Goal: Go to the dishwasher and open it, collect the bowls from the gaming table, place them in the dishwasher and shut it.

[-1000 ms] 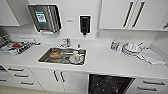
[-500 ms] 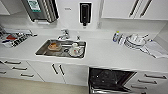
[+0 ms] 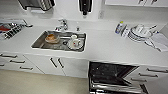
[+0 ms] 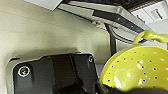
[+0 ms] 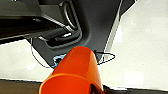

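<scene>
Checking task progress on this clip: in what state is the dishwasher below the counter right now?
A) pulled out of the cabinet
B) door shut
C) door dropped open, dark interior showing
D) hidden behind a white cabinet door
C: in the head view the dishwasher has its door folded down and its dark interior exposed under the white counter.

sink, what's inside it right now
Inside the sink sit a brownish bowl-like dish and a white cup on a plate. Whatever lies under them on the steel floor is covered.
</scene>
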Tool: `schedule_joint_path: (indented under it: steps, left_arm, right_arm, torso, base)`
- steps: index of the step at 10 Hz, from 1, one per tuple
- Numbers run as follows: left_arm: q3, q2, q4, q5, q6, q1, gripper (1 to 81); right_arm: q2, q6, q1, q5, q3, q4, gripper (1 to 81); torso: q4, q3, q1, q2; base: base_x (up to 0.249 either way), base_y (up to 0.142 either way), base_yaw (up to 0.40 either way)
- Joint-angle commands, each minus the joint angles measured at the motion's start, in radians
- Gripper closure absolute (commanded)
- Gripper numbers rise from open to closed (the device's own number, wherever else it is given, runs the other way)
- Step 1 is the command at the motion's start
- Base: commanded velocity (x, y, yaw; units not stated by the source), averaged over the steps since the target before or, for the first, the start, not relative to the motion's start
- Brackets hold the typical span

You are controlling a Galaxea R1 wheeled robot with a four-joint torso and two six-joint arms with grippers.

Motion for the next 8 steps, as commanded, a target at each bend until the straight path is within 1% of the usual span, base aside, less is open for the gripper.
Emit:
schedule_joint_path:
  steps: [1, 2, 3, 5, 7, 8]
  left_arm:
    - [0.147, 0.068, -0.114, 0.352, -0.046, -0.339, 81.1]
    - [0.151, 0.097, -0.114, 0.399, -0.076, -0.402, 81.1]
    - [0.156, 0.127, -0.117, 0.439, -0.096, -0.46, 81.1]
    - [0.151, 0.195, -0.116, 0.472, -0.142, -0.553, 81.1]
    - [0.11, 0.302, -0.111, 0.54, -0.19, -0.635, 81.1]
    - [0.072, 0.359, -0.111, 0.563, -0.205, -0.665, 81.1]
  right_arm:
    - [-0.008, 0.0, -0.011, -0.044, -0.002, -0.009, 81.1]
    - [-0.008, 0.0, -0.011, -0.044, -0.002, -0.007, 81.1]
    - [-0.008, 0.002, -0.011, -0.044, -0.002, -0.007, 81.1]
    - [-0.008, 0.002, -0.01, -0.044, -0.002, -0.006, 81.1]
    - [-0.008, 0.002, -0.01, -0.044, -0.002, -0.003, 81.1]
    - [-0.008, 0.002, -0.011, -0.042, -0.002, -0.001, 81.1]
  torso:
    - [0.0, -0.054, 0.0, 0.0]
    - [0.0, -0.047, 0.0, 0.0]
    - [0.0, -0.034, 0.001, 0.001]
    - [0.0, -0.041, 0.001, 0.001]
    - [0.0, -0.042, 0.002, 0.001]
    - [0.0, -0.042, 0.002, 0.001]
  base:
    - [0.0, 0.0, 0.0]
    - [0.0, 0.0, 0.0]
    - [0.0, 0.0, 0.0]
    - [0.0, 0.0, 0.0]
    - [0.0, 0.0, 0.0]
    - [0.0, 0.0, 0.0]
